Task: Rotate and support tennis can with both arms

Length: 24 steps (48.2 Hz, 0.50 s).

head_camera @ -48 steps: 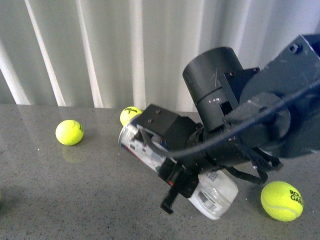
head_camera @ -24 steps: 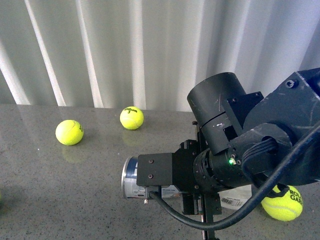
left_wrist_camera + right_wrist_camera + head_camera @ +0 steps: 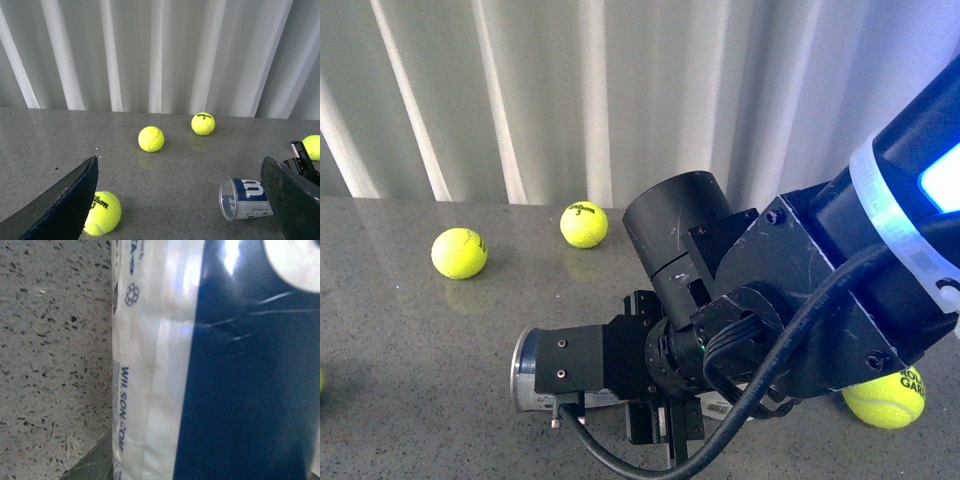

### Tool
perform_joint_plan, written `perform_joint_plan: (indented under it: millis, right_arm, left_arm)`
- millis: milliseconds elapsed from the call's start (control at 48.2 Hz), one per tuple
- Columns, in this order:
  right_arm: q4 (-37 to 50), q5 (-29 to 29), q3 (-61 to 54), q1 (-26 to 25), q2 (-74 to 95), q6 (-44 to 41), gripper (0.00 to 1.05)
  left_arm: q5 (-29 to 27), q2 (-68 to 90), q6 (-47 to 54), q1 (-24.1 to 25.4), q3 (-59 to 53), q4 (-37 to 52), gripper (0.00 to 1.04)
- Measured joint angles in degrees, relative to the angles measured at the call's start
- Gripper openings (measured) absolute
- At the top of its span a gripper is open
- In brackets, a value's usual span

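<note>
Left wrist view: tennis can (image 3: 247, 197) lies sideways, visible end empty, right tool (image 3: 660, 412) clamped on it, left tool (image 3: 177, 200) apart.

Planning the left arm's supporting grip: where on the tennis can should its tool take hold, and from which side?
Grip the stretch just behind the silver rim, coming from the robot's left. The tennis can lies level, that open end pointing left, clear of the right tool clamped further along. The left tool is open, likely wide enough for the round wall.
</note>
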Motion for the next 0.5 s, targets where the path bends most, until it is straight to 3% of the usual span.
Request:
perform_joint_plan:
  millis: [62,228,394,498]
  right_arm:
    - [0.00,-0.02,0.02,0.31,0.00,0.17,0.46]
    - [0.00,0.13,0.02,0.61,0.35,0.63,0.66]
    - [-0.66,0.33,-0.17,0.15,0.26,1.33,0.97]
    - [-1.09,0.24,-0.22,0.00,0.02,1.81,0.97]
  left_arm:
    - [0.00,0.00,0.00,0.00,0.00,0.00,0.98]
    - [0.00,0.00,0.00,0.00,0.00,0.00,0.98]
    - [0.00,0.00,0.00,0.00,0.00,0.00,0.98]
    - [0.00,0.00,0.00,0.00,0.00,0.00,0.98]
